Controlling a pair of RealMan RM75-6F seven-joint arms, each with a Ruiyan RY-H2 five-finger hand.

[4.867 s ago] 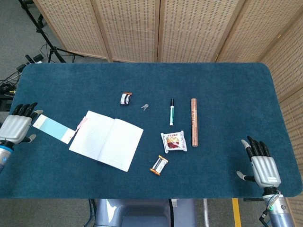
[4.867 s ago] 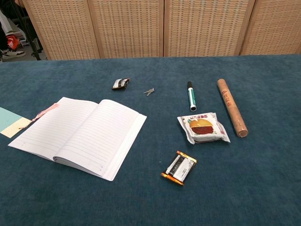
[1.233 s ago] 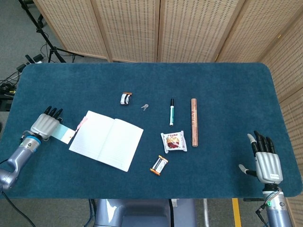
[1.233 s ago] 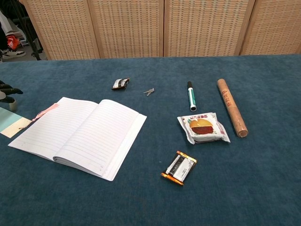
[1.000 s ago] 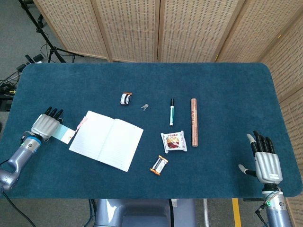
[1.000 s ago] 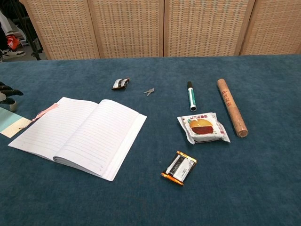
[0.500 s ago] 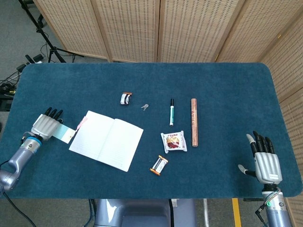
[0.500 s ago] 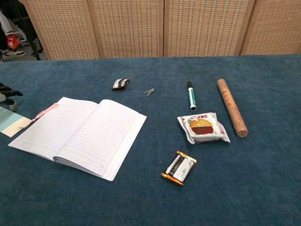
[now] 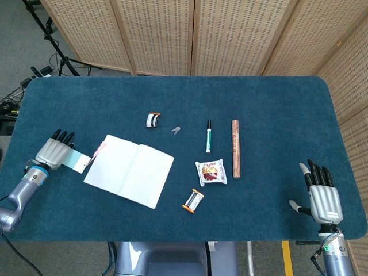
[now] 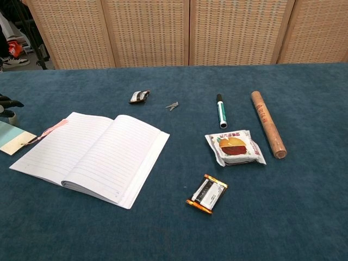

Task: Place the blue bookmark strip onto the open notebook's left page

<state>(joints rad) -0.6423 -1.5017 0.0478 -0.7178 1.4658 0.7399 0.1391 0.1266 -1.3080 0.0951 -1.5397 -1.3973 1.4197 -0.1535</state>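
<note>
Blue bookmark strip (image 9: pixel 76 161) under left hand (image 9: pixel 50 153), beside notebook (image 9: pixel 130 169).

Head cam high, steep down on whole table (image 9: pixel 276 103); chest cam low, nearer; notebook (image 9: pixel 129 170) shared

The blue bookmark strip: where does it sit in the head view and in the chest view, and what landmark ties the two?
Head view: the blue bookmark strip lies at left, just left of the open notebook, partly under the left robot hand.
Chest view: the strip is cut by the left edge, beside the notebook's left page.
Shared landmark: the bookmark's pink tassel, next to the strip's pale end in both views.
</note>
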